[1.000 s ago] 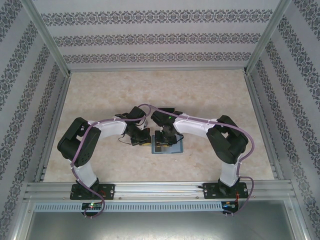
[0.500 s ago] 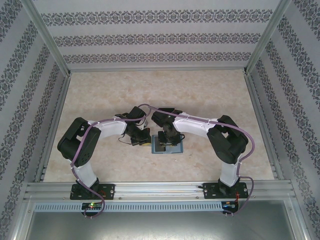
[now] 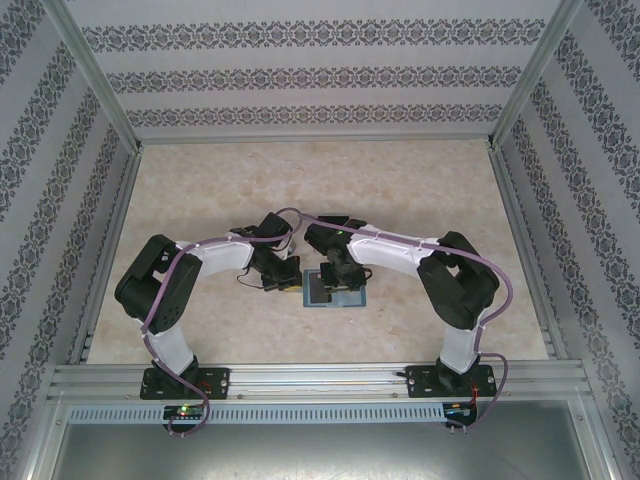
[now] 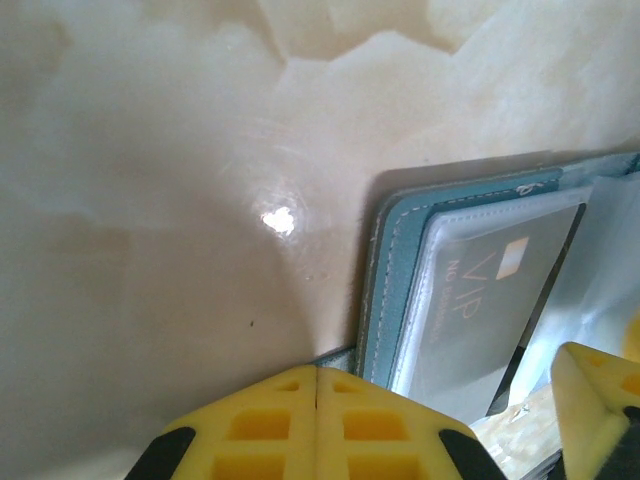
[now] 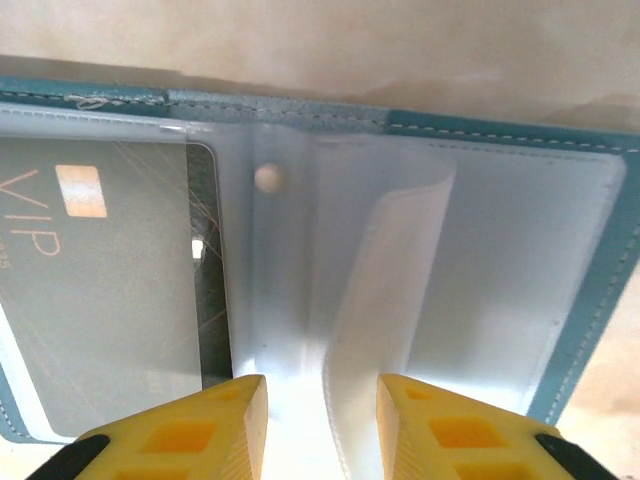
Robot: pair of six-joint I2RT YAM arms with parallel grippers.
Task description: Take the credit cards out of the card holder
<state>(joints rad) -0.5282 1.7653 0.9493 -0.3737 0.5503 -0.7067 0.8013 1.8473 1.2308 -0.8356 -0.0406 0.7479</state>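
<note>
The card holder (image 3: 347, 297) lies open on the table between both arms, its teal rim (image 5: 592, 300) framing clear plastic sleeves. A grey credit card marked VIP (image 5: 90, 290) sits in the left sleeve, with its uncovered black edge sticking out. My right gripper (image 5: 320, 392) hovers open over the holder's middle fold. A loose clear sleeve leaf (image 5: 385, 290) stands up between its fingers, untouched. My left gripper (image 4: 317, 370) is shut at the holder's left edge (image 4: 385, 270), its tips on a small teal tab (image 4: 338, 355). The VIP card (image 4: 480, 300) shows there too.
The marble-patterned table (image 3: 330, 190) stretches open behind and to both sides of the holder. Patterned walls and a metal frame (image 3: 105, 260) enclose it. One yellow finger of the right gripper (image 4: 600, 395) shows at the lower right of the left wrist view.
The right gripper has shifted slightly to the right over the open holder, uncovering more of the left page. The left arm has stayed put.
</note>
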